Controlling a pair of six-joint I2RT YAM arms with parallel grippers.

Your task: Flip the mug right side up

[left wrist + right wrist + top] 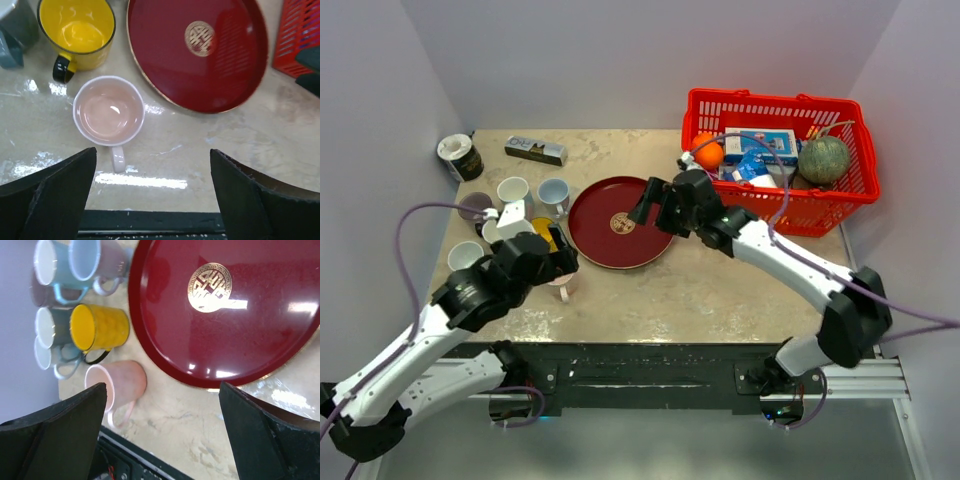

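A pale pink mug [108,111] stands upright on the table with its mouth up and its handle toward the near edge. It also shows in the right wrist view [120,385] and partly under my left arm in the top view [563,288]. My left gripper [152,200] is open and empty, just above and to the near side of the pink mug. My right gripper [162,435] is open and empty, hovering over the red plate [617,222].
A yellow mug [76,31] stands beside the pink one, with several more mugs [513,192] at the left. A red basket [780,160] of groceries is at the back right. A dark box [535,150] and a tape roll [459,156] lie at the back left.
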